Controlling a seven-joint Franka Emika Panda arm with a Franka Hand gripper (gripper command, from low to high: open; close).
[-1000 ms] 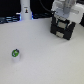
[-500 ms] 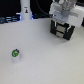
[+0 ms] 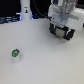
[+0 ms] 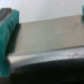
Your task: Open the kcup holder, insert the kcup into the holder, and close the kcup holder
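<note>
We see our gripper (image 3: 62, 33) at the black kcup holder (image 3: 64, 32), upper part of the exterior view's right. In the wrist view a green finger pad (image 4: 7, 31) lies against a grey slab; we cannot tell how far apart the fingers are. The kcup (image 3: 16, 53) stands well apart on the white table (image 3: 45, 62).

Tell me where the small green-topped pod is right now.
In the exterior view the pod stands alone on the white table, toward the exterior view's left, well apart from the black box and the pincer above it.
</note>
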